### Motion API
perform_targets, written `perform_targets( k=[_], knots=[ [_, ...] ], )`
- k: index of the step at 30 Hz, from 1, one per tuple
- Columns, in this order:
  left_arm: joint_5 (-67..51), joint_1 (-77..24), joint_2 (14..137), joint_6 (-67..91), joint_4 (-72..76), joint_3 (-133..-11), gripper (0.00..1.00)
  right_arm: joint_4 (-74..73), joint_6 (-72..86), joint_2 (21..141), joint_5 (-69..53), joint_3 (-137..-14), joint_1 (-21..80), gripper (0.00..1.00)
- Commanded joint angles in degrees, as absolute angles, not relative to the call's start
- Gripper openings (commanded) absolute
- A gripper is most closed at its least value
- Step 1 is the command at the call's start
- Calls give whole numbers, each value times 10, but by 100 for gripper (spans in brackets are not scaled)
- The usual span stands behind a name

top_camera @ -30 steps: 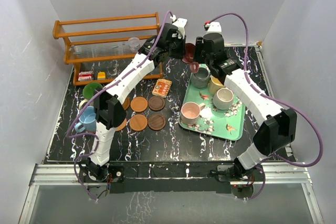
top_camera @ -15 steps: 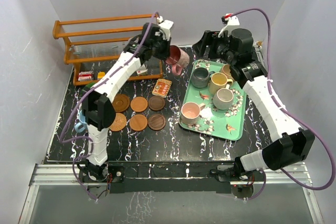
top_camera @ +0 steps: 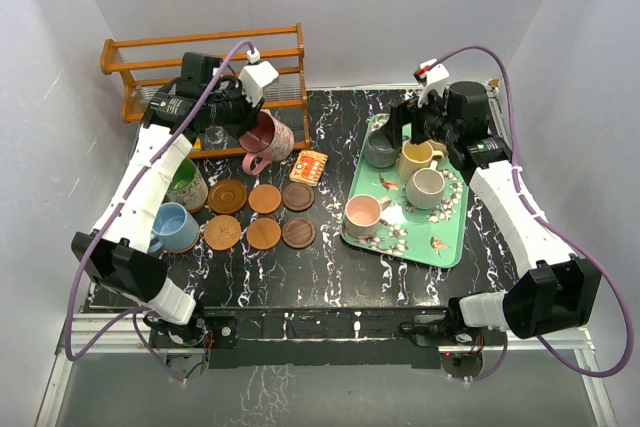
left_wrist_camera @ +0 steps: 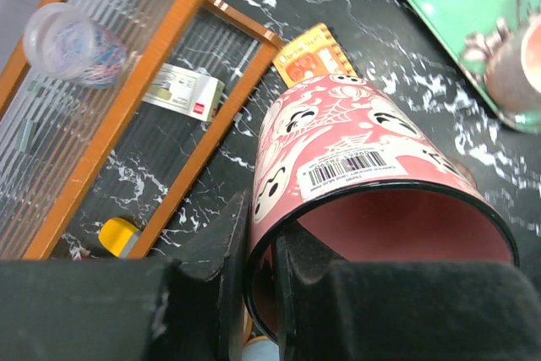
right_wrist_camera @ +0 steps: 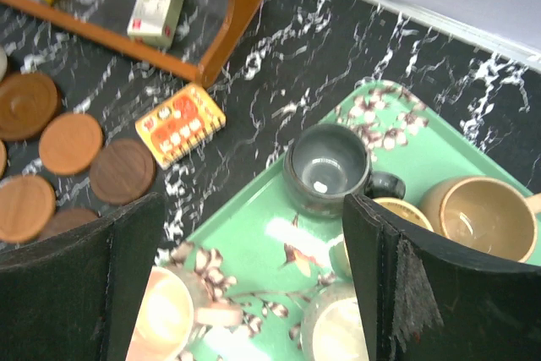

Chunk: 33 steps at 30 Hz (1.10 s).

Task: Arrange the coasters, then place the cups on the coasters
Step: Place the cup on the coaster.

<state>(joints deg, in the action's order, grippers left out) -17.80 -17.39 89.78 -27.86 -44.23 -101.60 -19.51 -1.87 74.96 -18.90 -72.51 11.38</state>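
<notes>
The black marbled table (top_camera: 330, 277) carries everything. At its far left stands the wooden rack (top_camera: 200, 42). On its slatted shelves I see a clear plastic cup (left_wrist_camera: 63, 40) lying on its side, and on the table top within its base a small white labelled box (left_wrist_camera: 179, 93) and a little yellow block (left_wrist_camera: 118, 234).

On the right lies the green flowered tray (top_camera: 440, 232), holding five mugs. The grey mug (top_camera: 380, 149) is at the far left corner, with the yellow mug (top_camera: 413, 155) just right of it. The tan mug (right_wrist_camera: 473, 209) is farther right, the off-white mug (top_camera: 427, 185) sits in the middle, and the pink mug (top_camera: 362, 212) is at the near left edge.

My right gripper (right_wrist_camera: 254, 209) hangs over the far end of the tray above the grey mug, fingers spread wide with nothing between them.

My left gripper (left_wrist_camera: 262, 272) is clamped on the rim of the maroon mug (top_camera: 265, 140), one finger inside and one outside. The mug is tilted in the air, just near of the rack.

The green mug (top_camera: 183, 184) and blue mug (top_camera: 170, 224) stand at the left. The blue one sits on a coaster; I cannot tell what is under the green one.

Right of them, six bare coasters (top_camera: 264, 234) lie in two rows of three. The small orange card (top_camera: 313, 167) lies just beyond the far row.
</notes>
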Motion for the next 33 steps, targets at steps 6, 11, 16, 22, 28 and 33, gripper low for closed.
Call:
perform_targets(
  k=[6,11,16,22,28,33],
  knots=[
    [-207,-164,894,-462,-559,-998,0,-186,-131,729,-345,-650,69,87],
    [-223,-129,917,-530,-592,-998,0,-185,-144,722,-388,-628,61,94],
    [-242,-95,950,-592,-625,-996,0,-189,-152,718,-391,-618,56,96],
    [-251,-66,985,-627,-631,-988,0,-196,-156,717,-403,-613,54,97],
    [-257,-40,1018,-650,-628,-981,0,-201,-159,716,-408,-612,53,98],
    [-254,-31,1043,-665,-630,-980,0,-201,-160,718,-412,-610,52,98]
  ],
)
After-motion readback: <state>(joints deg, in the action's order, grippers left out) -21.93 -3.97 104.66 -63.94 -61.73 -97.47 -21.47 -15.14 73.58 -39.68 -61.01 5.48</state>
